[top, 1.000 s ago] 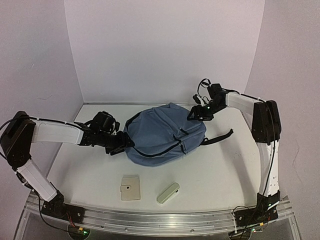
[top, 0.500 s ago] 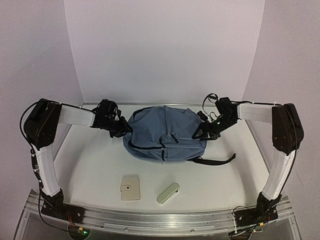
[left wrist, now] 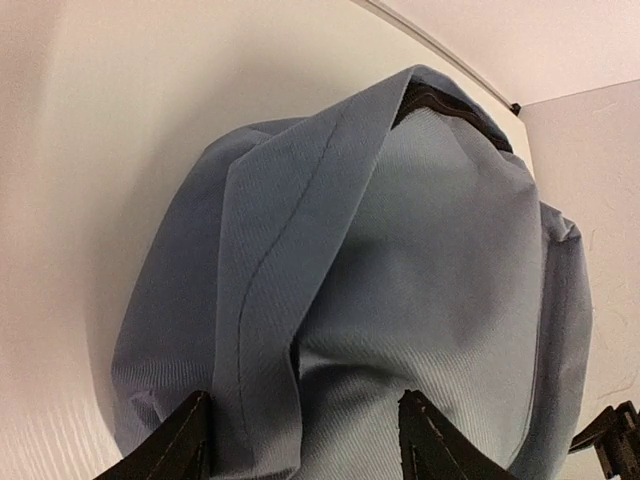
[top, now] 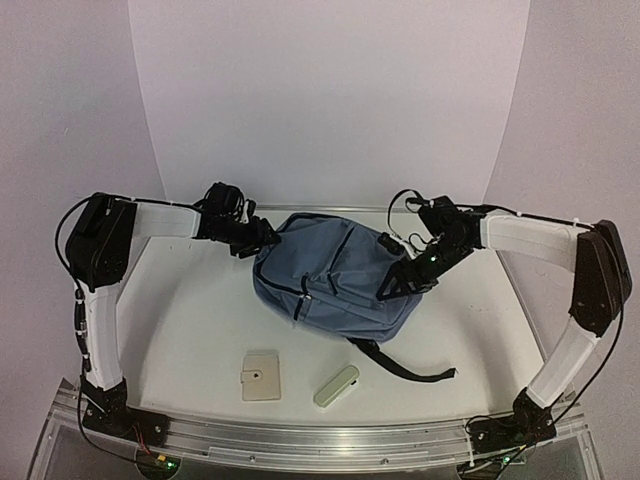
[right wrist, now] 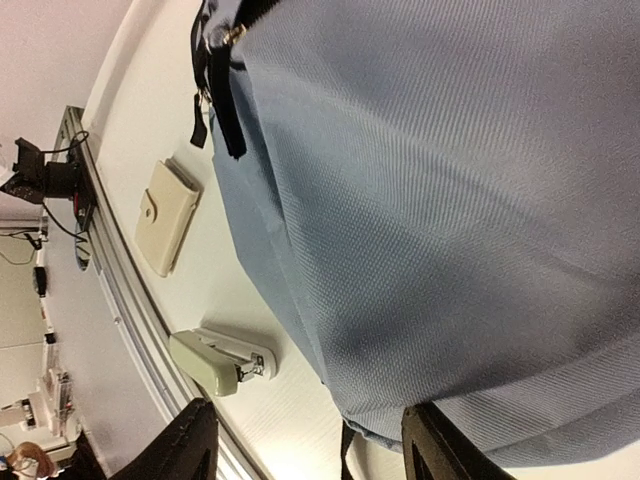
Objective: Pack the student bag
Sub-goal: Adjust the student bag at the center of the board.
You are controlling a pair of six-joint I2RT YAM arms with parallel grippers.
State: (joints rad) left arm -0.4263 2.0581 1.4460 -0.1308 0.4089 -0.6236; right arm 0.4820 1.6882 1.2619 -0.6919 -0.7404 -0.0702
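Top external view: the student bag (top: 335, 285) lies slumped mid-tabletop (top: 180, 330), nearer the far edge, in soft slate-blue twill with dark zip lines. My left tool (top: 262, 237) meets its far-left corner with fabric filling the gap; whether it bites I cannot tell. My right tool (top: 395, 283) is right at its right side. I'd pinch a stitched seam, not loose cloth. A cream wallet (top: 261, 376) and stapler (top: 336, 385) lie by the near edge.

**Even Light, Soft Shadows**

The table (top: 190, 330) is being lit brightly from above, and a faint shadow is being cast beneath the student bag (top: 330, 285). Wrist views are being bent at their edges, where the table is being washed pale by glare.
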